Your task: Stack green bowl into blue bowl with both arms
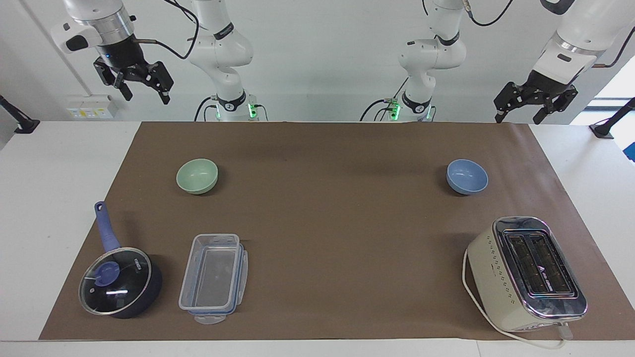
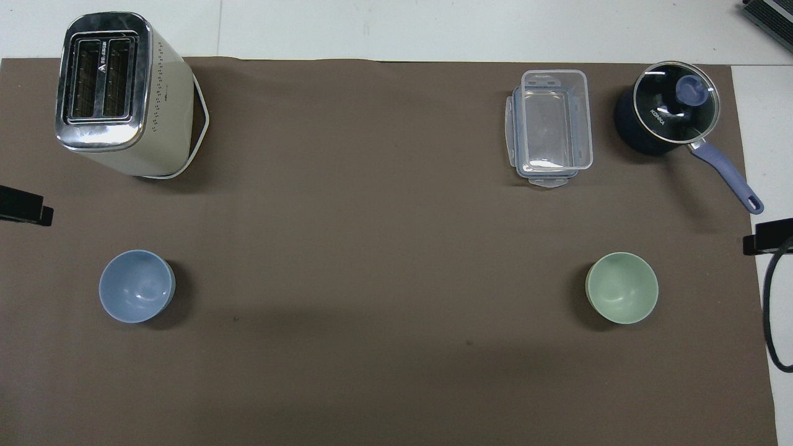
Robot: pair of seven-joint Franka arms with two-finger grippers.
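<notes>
The green bowl [image 1: 197, 175] [image 2: 622, 287] stands upright and empty on the brown mat, toward the right arm's end of the table. The blue bowl [image 1: 467, 176] [image 2: 136, 285], the same size, stands upright and empty toward the left arm's end, about as near to the robots. A wide stretch of mat separates them. My right gripper [image 1: 144, 91] hangs high in the air at its end of the table, open and holding nothing. My left gripper [image 1: 533, 111] hangs raised at the other end, also open and empty. Neither touches a bowl.
A cream toaster [image 1: 528, 272] [image 2: 124, 93] with its white cord stands farther from the robots than the blue bowl. A clear plastic container [image 1: 213, 277] [image 2: 551, 127] and a dark-blue lidded saucepan [image 1: 119, 282] [image 2: 666, 114] lie farther out than the green bowl.
</notes>
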